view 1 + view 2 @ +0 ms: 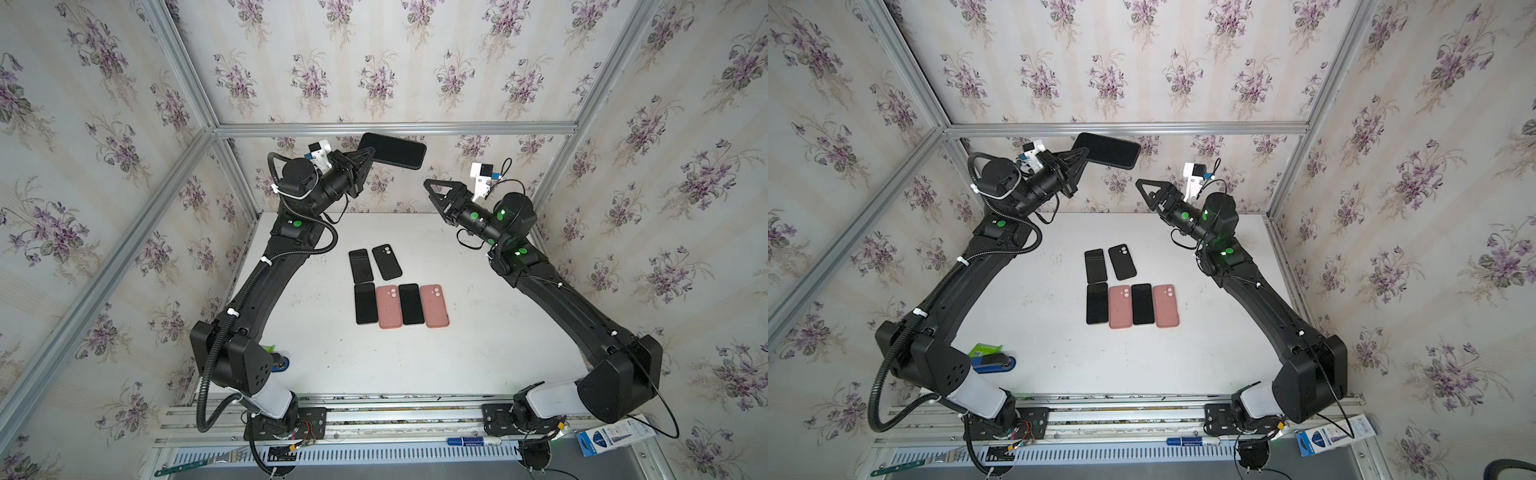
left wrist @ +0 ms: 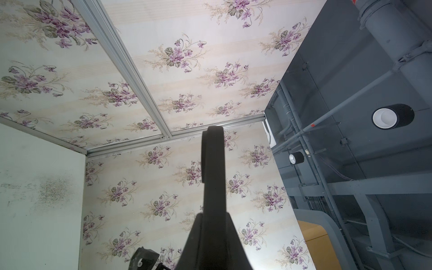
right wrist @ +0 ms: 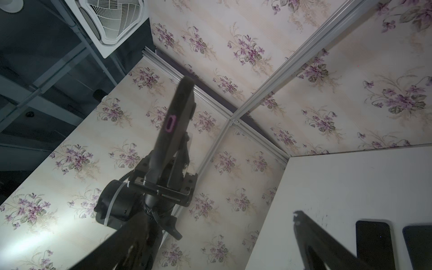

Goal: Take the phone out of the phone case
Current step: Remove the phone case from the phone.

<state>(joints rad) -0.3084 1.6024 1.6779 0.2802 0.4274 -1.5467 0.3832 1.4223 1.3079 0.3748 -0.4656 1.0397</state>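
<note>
Table (image 1: pixel 478 332): white, taken as the reference for all places below.

Left gripper (image 1: pixel 371 156): raised well above the far edge of the table; its fingers are pressed onto one short end of the black phone case (image 1: pixel 392 150); the case is held in the air, clear of the table, as seen in both top views (image 1: pixel 1106 150); its edge with an oval cut-out is shown in the right wrist view (image 3: pixel 175 124); whether a phone sits inside cannot be told.

Right gripper (image 1: pixel 428 185): held above the far right part of the table, apart from the case; its fingers (image 3: pixel 311 233) are spread and nothing is held between them.

Laid flat at the middle of the table: two black phones (image 1: pixel 366 303) (image 1: pixel 411 304), set alternately with two pink cases (image 1: pixel 389 306) (image 1: pixel 434 306) in one row; two black pieces (image 1: pixel 360 266) (image 1: pixel 387 262) are placed just behind that row, one marked by camera holes.
</note>
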